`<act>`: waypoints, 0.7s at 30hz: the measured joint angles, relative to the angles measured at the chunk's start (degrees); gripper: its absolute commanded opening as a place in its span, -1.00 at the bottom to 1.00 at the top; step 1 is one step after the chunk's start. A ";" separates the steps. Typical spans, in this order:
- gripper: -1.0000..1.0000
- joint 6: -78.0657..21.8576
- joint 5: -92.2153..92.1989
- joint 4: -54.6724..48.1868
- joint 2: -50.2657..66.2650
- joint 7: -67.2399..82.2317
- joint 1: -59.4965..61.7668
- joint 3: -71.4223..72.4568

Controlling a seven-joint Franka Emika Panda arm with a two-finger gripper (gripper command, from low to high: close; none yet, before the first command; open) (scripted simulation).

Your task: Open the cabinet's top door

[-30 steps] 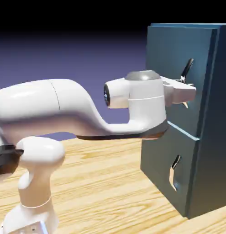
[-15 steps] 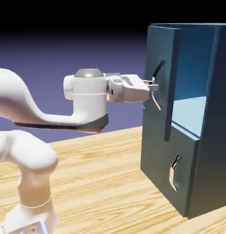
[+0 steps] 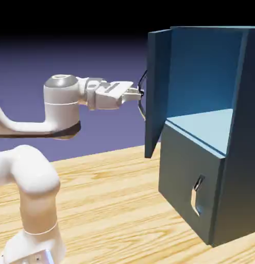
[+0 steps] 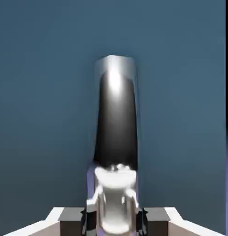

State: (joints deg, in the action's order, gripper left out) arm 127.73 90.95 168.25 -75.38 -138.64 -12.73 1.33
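— Counter (image 3: 124,196) of pale wood is carrying the tall dark teal-blue box-shaped cabinet (image 3: 237,170), yes?
— Yes. Its flat teal top door (image 3: 155,93) is standing swung out, baring the pale blue shelf (image 3: 206,126).
— And the white gripper (image 3: 140,94)?
— Jaws are clamping the door's long silver handle (image 4: 116,124).

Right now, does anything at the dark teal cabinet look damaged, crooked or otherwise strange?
Nothing stands out. The tall dark teal top door is swung open with the jaws shut on its silver handle; the shorter lower door is closed and straight.
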 measured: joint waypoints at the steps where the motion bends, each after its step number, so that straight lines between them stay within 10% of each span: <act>1: -1.00 -1.72 -2.22 0.04 -0.16 0.21 -0.18 2.08; 21: -1.00 -40.06 -39.07 -19.05 15.84 -3.44 9.14 43.60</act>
State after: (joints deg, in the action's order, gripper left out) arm 87.67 51.89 149.20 -59.54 -142.08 -3.59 44.92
